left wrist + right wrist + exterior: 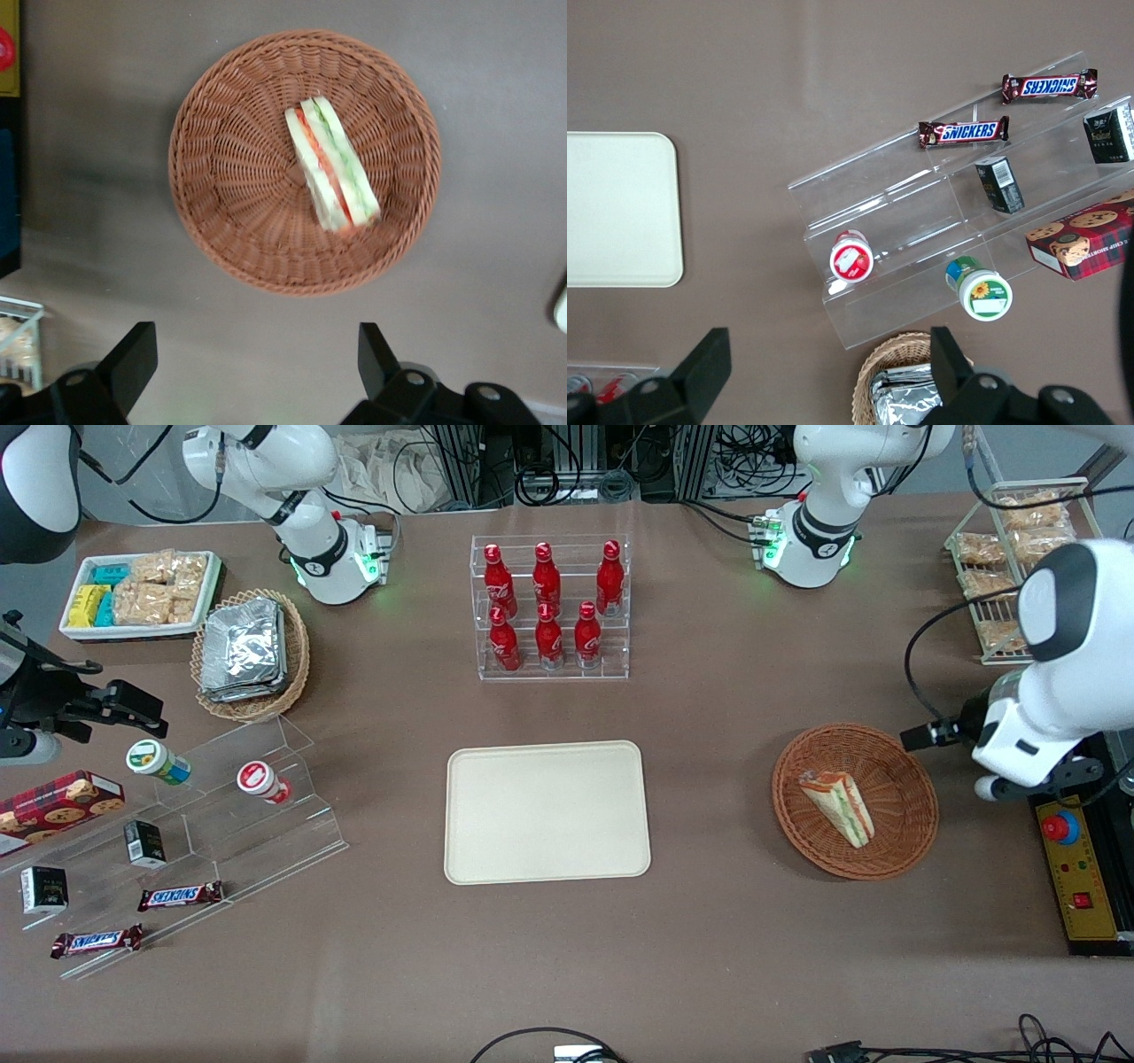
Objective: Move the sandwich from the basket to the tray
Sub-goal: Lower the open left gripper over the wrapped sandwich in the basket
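Sandwich (331, 166) lies flat in the basket (226, 199), filling edge up, so it's easy to pinch. Gripper (257, 367) hovers above the basket's rim, jaws wide open for the approach. Tray (547, 812) sits bare beside the basket.

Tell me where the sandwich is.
The sandwich lies in the reddish-brown wicker basket toward the working arm's end, beside the cream tray; the open hand hovers above.

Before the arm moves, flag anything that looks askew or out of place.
Nothing stands out. The sandwich lies on its side in the basket, intact. The tray sits square on the table. The gripper hovers open above the table beside the basket, touching nothing.
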Controlling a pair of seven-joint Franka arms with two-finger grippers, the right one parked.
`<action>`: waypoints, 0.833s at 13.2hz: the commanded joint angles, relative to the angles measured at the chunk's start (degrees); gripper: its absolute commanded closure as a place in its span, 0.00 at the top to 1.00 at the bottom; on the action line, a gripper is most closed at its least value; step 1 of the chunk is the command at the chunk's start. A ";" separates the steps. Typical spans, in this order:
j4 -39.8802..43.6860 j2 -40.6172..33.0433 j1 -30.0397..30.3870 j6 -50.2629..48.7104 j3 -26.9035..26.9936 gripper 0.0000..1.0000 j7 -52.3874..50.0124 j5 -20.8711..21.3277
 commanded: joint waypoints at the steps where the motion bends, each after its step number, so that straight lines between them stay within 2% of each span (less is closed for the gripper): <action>1: 0.27 5.42 -0.01 4.44 -0.20 1.00 -4.96 -1.67; 6: 0.27 13.42 -0.97 11.65 -0.55 1.00 -15.15 -2.82; 9: 0.01 16.86 -1.15 15.17 -0.55 1.00 -15.78 -5.37; 11: -2.08 17.39 -1.32 17.97 -0.55 1.00 -15.78 -5.46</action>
